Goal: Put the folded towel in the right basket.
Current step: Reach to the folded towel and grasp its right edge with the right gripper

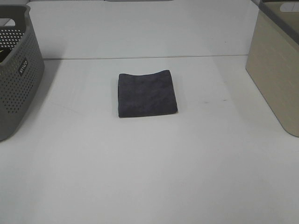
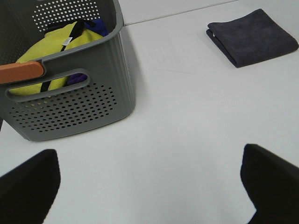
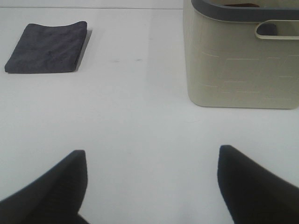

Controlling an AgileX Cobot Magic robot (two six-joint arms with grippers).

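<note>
A folded dark grey towel (image 1: 146, 94) lies flat on the white table, near the middle. It also shows in the left wrist view (image 2: 252, 37) and the right wrist view (image 3: 47, 47). The right basket (image 1: 278, 65) is beige with a dark rim and stands at the right edge; the right wrist view shows its wall (image 3: 238, 65). My left gripper (image 2: 149, 186) is open and empty, high over bare table beside the left basket. My right gripper (image 3: 152, 186) is open and empty, over bare table short of the beige basket. Neither arm shows in the exterior high view.
A grey perforated basket (image 1: 16, 70) stands at the left edge; the left wrist view shows its wall (image 2: 70, 107), with yellow and purple cloth (image 2: 51, 51) inside. A table seam (image 1: 140, 58) runs across behind the towel.
</note>
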